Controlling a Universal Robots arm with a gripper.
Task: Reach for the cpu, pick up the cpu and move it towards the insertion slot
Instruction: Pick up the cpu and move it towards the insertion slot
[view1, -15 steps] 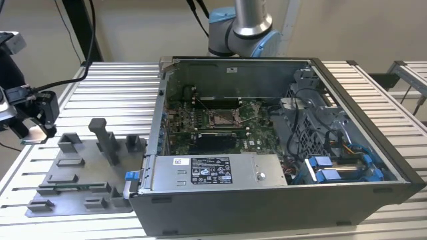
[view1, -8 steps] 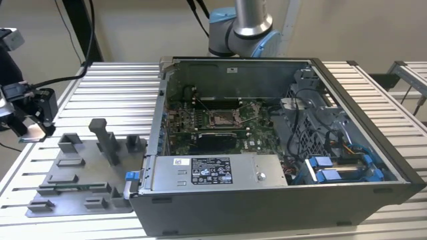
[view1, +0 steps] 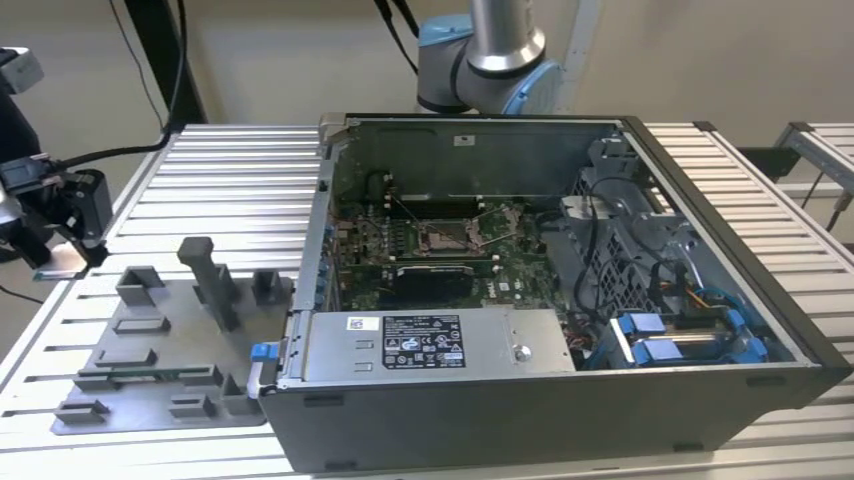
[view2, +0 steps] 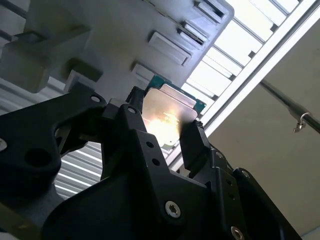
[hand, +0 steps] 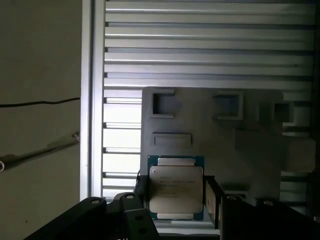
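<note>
Gripper (hand: 176, 199): fingers (hand: 212, 200) closed on cpu (hand: 176, 187), one at each side edge. Location: over edge of grey tray (view1: 140, 400), exterior view's left. Slot (view1: 441, 240): on green board inside open case (view1: 534, 410), well apart from cpu

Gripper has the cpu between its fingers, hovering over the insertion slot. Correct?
Not the slot. The gripper has the cpu between its fingers, but over the grey tray, as the first wrist view shows; the insertion slot sits apart, inside the case.
</note>
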